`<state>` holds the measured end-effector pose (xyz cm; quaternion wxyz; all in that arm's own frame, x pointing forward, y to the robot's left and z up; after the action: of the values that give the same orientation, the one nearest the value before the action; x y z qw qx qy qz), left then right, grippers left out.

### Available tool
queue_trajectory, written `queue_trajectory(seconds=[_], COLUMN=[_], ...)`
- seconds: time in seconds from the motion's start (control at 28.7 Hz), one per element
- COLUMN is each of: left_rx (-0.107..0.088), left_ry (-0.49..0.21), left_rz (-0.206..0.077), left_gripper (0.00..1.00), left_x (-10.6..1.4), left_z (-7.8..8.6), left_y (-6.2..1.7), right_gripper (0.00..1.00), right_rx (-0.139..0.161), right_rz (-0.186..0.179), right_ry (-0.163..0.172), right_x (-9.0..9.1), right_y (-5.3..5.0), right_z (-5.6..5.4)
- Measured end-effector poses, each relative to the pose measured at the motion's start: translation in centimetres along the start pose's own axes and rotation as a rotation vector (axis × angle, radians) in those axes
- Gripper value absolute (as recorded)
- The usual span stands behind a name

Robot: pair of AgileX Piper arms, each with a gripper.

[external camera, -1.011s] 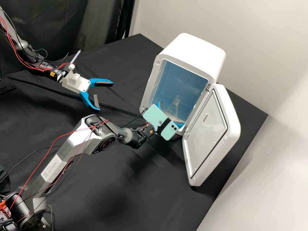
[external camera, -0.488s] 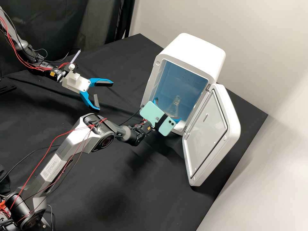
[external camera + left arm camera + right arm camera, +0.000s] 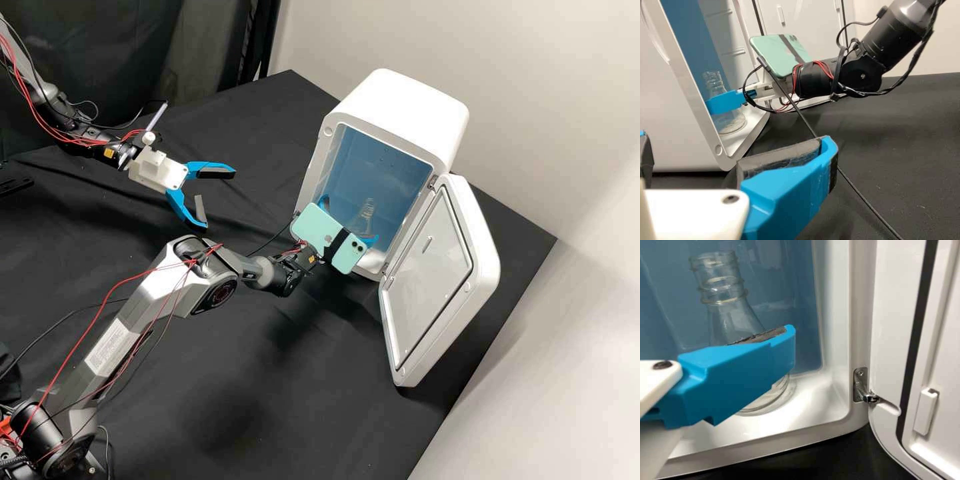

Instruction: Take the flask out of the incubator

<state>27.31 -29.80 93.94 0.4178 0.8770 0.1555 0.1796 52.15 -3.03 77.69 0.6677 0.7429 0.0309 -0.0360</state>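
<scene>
Right tool (image 3: 348,219) spread inside incubator (image 3: 400,107) — seemingly straddling the flask (image 3: 720,295)

The desk (image 3: 267,373) is covered by a black cloth (image 3: 280,120), lightly creased, that reaches its edges. A white incubator (image 3: 400,113) stands on the cloth near the far right corner, with its opening facing the middle of the desk. Its door (image 3: 433,280) is swung wide open toward the near right edge, and the door's lower corner is down at the cloth just beside that edge. A thin black cable (image 3: 865,201) runs through the air in front of the incubator.
</scene>
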Motion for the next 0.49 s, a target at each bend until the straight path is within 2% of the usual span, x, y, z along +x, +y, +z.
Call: queue_trajectory(seconds=[0.1,0.38,0.49], left_rx=[0.007,0.001,0.011], left_ry=[0.000,0.007,0.010], left_rz=[0.001,-0.001,-0.017], left_gripper=[1.00,1.00,1.00], left_x=[0.0,0.0,0.0], left_z=[0.0,-0.1,0.0], left_y=[0.04,0.03,-0.12], right_gripper=[1.00,1.00,1.00], right_rx=[-0.001,-0.009,-0.013], right_rz=[-0.005,0.002,0.002], right_ry=[-0.005,-0.011,-0.024], right_x=[0.2,1.4,1.9], right_y=[-0.3,-0.1,0.0], right_z=[0.4,0.9,1.3])
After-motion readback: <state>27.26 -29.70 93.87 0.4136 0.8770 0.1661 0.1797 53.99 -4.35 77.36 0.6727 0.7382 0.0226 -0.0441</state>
